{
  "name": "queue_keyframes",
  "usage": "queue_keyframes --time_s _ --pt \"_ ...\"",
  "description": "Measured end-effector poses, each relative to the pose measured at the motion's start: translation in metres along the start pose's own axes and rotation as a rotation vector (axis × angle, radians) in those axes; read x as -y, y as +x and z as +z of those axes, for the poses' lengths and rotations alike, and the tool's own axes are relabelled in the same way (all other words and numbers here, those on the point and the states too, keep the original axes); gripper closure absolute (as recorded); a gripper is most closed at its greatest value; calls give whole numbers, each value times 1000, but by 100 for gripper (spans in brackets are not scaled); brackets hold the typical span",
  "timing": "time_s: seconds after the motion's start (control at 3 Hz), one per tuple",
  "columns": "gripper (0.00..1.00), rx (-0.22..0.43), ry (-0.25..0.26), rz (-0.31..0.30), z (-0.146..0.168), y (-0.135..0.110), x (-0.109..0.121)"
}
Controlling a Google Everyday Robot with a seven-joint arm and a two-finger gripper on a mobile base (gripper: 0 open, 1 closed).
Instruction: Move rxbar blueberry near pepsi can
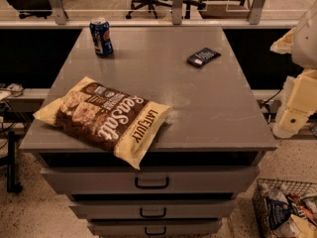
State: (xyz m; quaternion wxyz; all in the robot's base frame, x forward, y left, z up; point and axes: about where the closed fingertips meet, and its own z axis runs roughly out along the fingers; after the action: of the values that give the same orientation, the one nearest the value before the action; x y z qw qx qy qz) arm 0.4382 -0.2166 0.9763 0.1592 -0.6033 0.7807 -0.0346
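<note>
The rxbar blueberry (203,56) is a small dark navy wrapper with a light label patch. It lies flat on the grey cabinet top (208,108) at the far right. The pepsi can (101,36) stands upright at the far left corner, well apart from the bar. My gripper (291,119) hangs at the end of the pale arm at the right edge of the view. It is off the cabinet's right side, nearer to me than the bar, and touches nothing on the top.
A large yellow-and-brown chip bag (104,117) lies at the front left and overhangs the front edge. Drawers with handles (151,182) are below. A wire basket (287,209) of packets stands on the floor at the lower right. A railing and office chairs are behind.
</note>
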Motion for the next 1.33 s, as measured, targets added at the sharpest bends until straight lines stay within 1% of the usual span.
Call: queue_keyframes --time_s 0.33,0.67,1.0,1.33 --pt "0 0 0 0 0 0 0" --pt "0 67 33 20 14 1 28" --pt "0 203 83 46 43 -1 86" --pt "0 341 109 80 75 -6 147"
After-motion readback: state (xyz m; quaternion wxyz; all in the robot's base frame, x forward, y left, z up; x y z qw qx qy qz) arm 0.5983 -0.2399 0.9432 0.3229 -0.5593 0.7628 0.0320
